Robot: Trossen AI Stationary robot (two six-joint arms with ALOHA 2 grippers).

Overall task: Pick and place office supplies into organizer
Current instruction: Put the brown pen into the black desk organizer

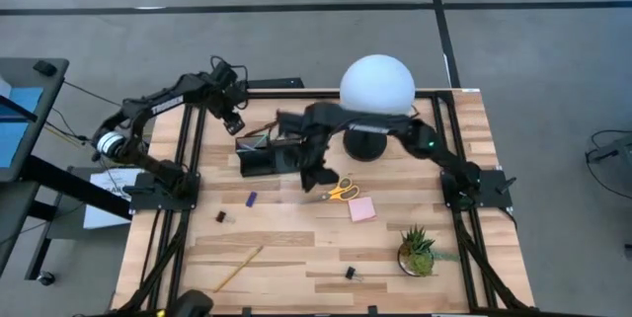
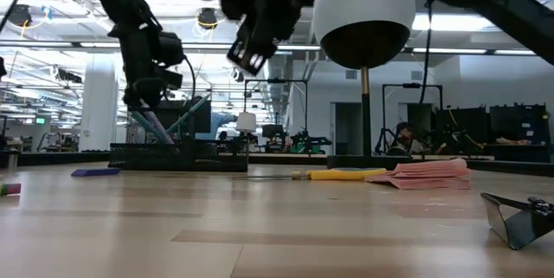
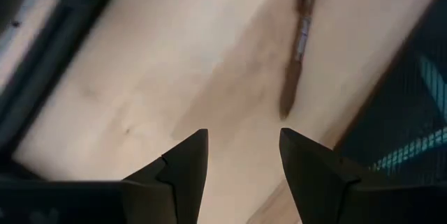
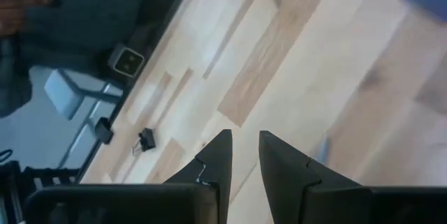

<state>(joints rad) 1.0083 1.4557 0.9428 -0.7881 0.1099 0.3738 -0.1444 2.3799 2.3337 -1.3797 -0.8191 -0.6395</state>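
The black organizer stands on the table at the far left, and teal pens stick up out of it. My left gripper hangs open above the bare wood beside it, fingers pointing down. A brown pen lies on the table ahead of them, next to the organizer's mesh wall. My right gripper hovers over the table just right of the organizer, with a narrow gap and nothing in it. Yellow-handled scissors and a pink sticky-note pad lie flat to its right.
A small blue piece, a black clip, a yellow pencil and another clip lie toward the near side. The white globe lamp stands at the back, and a potted plant at the near right.
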